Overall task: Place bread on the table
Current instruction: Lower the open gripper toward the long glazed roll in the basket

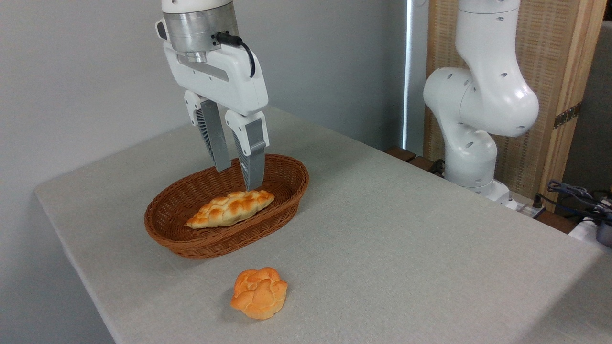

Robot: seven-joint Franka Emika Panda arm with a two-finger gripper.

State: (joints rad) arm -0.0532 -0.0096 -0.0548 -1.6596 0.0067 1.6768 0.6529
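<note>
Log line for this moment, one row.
phase: pre-grasp | gripper: open, above basket | bread: in basket, ungrasped | round bun: on table

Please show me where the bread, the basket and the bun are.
bread (pixel 230 209): camera view, middle of the loaf's top.
basket (pixel 201 244): camera view, near outer wall.
bun (pixel 259 292): camera view, centre of its top.

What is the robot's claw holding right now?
Nothing. The gripper is open, hanging just above the bread, which lies in the basket. One fingertip is close to the loaf's right end, but there is no grasp.
</note>
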